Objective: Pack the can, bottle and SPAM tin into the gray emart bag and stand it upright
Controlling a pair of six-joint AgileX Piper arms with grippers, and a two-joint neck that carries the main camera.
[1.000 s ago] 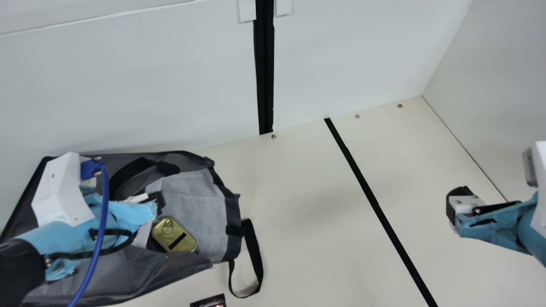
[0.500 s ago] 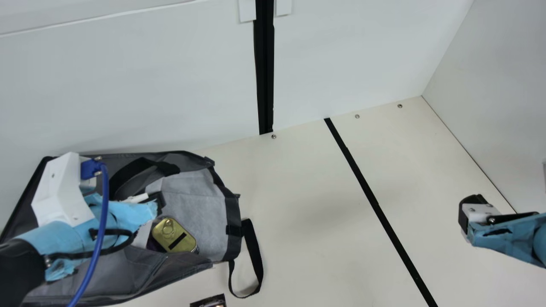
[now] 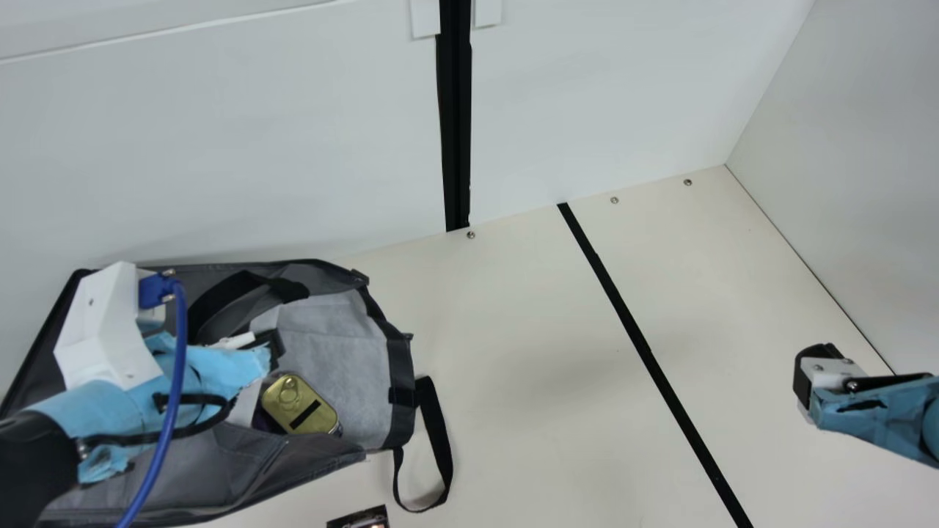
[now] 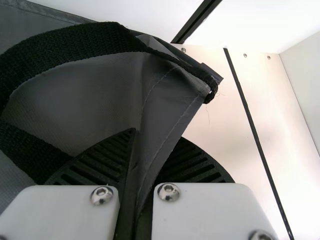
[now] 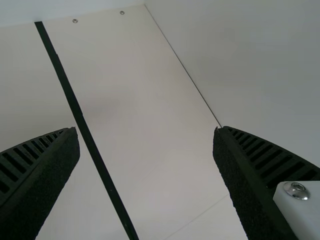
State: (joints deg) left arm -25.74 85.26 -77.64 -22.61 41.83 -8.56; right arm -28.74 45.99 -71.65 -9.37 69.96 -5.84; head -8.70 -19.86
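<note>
The gray bag (image 3: 334,352) lies on its side at the left of the main view, its mouth towards the table's middle. My left gripper (image 3: 268,350) is over it; in the left wrist view my left gripper (image 4: 142,165) is shut on a fold of the gray bag (image 4: 165,100), which runs between its fingers. A gold tin (image 3: 299,405) with a pull ring rests inside the mouth, and something white (image 3: 236,341) shows beside the gripper. My right gripper (image 3: 807,381) is above the table at the far right; in the right wrist view my right gripper (image 5: 146,131) stands wide open, holding nothing.
A bag handle (image 3: 439,447) loops onto the table (image 3: 528,381) at the mouth's near side. A small dark object (image 3: 359,518) is cut off by the main view's bottom edge. White walls (image 3: 242,147) rise behind and at the right.
My right arm has moved a little to the right and nearer the main view's bottom edge. The left arm, the bag and the tin have kept their places.
</note>
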